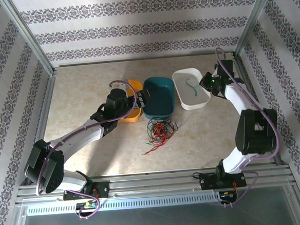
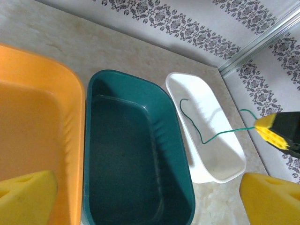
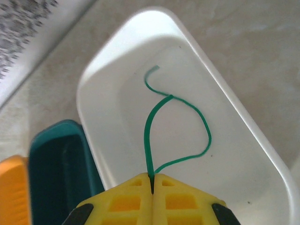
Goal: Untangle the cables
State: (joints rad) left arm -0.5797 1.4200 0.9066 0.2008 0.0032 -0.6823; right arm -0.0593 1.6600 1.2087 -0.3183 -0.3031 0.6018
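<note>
A tangle of thin red, green and black cables [image 1: 159, 131] lies on the table in front of the teal bin [image 1: 163, 111]. My right gripper [image 3: 152, 180] is shut on one green cable [image 3: 206, 136], pinched at the fingertips. That cable curls down in a loop into the white bin [image 3: 117, 131]. From above, the right gripper [image 1: 204, 84] hangs over the white bin's right side. My left gripper [image 2: 150, 201] is open, its yellow pads [image 2: 26, 197] wide apart over the teal bin [image 2: 122, 140] with nothing between them.
Three bins stand in a row at mid-table: orange [image 1: 135, 115], teal, white [image 1: 182, 97]. The left arm [image 1: 79, 135] reaches diagonally over the orange bin [image 2: 37, 122]. Metal frame posts and patterned walls close in the table on the left, right and back.
</note>
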